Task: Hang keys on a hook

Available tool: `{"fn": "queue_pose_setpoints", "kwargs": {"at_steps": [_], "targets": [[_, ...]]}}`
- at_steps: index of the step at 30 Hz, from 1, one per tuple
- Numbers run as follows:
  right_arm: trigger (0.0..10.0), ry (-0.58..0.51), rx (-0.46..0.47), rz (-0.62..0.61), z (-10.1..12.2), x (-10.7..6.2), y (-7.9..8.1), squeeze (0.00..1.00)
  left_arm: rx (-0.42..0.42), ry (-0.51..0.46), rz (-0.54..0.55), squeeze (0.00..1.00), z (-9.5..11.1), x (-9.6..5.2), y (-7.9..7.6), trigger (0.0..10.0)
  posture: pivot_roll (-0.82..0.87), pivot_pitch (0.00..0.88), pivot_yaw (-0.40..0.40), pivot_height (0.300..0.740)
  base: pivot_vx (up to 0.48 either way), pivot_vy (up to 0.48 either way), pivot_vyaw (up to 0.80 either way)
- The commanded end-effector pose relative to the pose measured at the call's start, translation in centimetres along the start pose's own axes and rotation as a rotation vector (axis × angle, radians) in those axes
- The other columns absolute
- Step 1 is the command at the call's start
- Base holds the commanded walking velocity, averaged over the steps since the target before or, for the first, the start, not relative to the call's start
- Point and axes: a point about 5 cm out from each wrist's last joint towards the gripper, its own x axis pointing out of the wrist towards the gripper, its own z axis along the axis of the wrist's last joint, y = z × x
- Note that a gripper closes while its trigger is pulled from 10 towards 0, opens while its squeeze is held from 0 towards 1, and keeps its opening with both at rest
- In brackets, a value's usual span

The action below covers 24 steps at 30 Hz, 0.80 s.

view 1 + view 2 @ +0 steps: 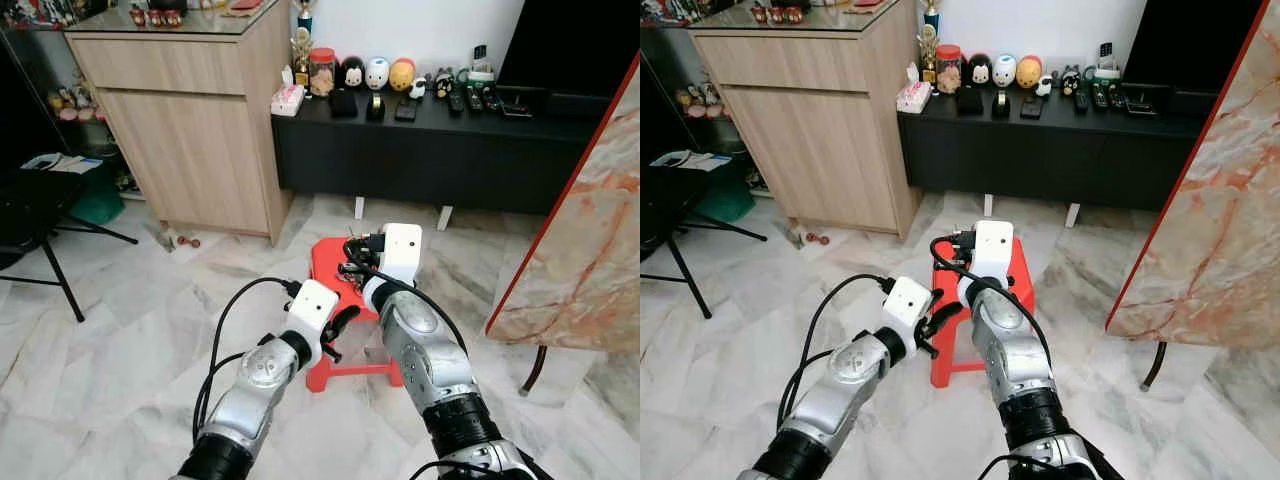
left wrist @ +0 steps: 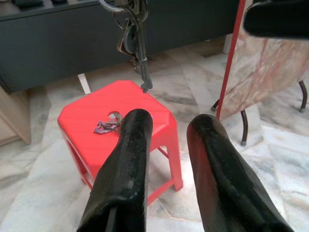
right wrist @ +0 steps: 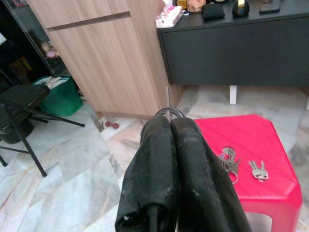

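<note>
A red plastic stool (image 1: 335, 262) stands on the marble floor in front of me. My right gripper (image 3: 170, 123) is shut on the ring of a key bunch (image 2: 133, 34), which hangs above the stool's top. Two more small key bunches (image 3: 229, 159) (image 3: 259, 170) lie on the stool. My left gripper (image 2: 171, 121) is open with nothing between its fingers. It hovers at the stool's left front side (image 1: 340, 322), lower than the hanging keys.
A low black cabinet (image 1: 430, 150) with figurines and remotes runs along the back wall. A wooden cupboard (image 1: 190, 130) stands at its left. A marble tabletop with a red edge (image 1: 590, 240) and a black leg is at the right. A black folding chair (image 1: 35, 215) is at the left.
</note>
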Motion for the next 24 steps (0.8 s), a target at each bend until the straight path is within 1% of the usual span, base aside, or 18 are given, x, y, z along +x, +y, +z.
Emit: {"fn": "queue_pose_setpoints", "kwargs": {"at_steps": [1,4,6,8,12,14,16,20,24], "targets": [[10.0,-0.039,0.059,0.042,1.4,0.3,2.1,0.00,-0.020,-0.008,0.036,0.00,-0.1,0.3,0.1,10.0,-0.02,0.000,-0.009,0.740,0.000,0.000,0.00],[10.0,-0.024,0.093,0.046,1.3,0.1,2.2,0.00,-0.050,-0.016,0.034,0.00,-0.1,0.7,-0.3,10.0,-0.03,0.000,-0.010,0.740,0.000,0.000,0.00],[10.0,-0.024,0.093,0.046,1.3,0.1,2.2,0.00,-0.050,-0.016,0.034,0.00,-0.1,0.7,-0.3,10.0,-0.03,0.000,-0.010,0.740,0.000,0.000,0.00],[10.0,0.008,0.099,0.074,1.1,0.0,2.4,0.00,-0.062,-0.017,0.035,0.00,-0.2,0.9,-0.4,10.0,-0.03,0.000,-0.015,0.740,0.000,0.000,0.00],[10.0,0.026,0.104,0.118,1.0,0.1,2.6,0.00,-0.064,-0.017,0.038,0.00,-0.1,1.0,-0.3,10.0,-0.02,0.000,-0.017,0.740,0.000,0.000,0.00],[10.0,0.053,0.094,0.196,1.3,0.1,3.2,0.00,-0.066,-0.020,0.063,0.00,-0.2,1.0,0.1,10.0,-0.03,0.000,-0.023,0.740,0.000,0.000,0.00],[10.0,0.070,0.109,0.223,1.5,0.1,3.4,0.00,-0.067,-0.022,0.080,0.00,-0.2,1.1,0.3,10.0,-0.03,0.000,-0.026,0.740,0.000,0.000,0.00],[10.0,0.091,0.095,0.257,1.5,-0.1,3.8,0.00,-0.065,-0.027,0.103,0.00,-0.2,1.1,0.5,10.0,-0.03,0.000,-0.029,0.740,0.000,0.000,0.00],[10.0,0.093,0.092,0.254,1.7,-0.2,3.9,0.00,-0.058,-0.023,0.139,0.00,-0.4,1.1,0.9,10.0,-0.02,0.000,-0.032,0.740,0.000,0.000,0.00]]}}
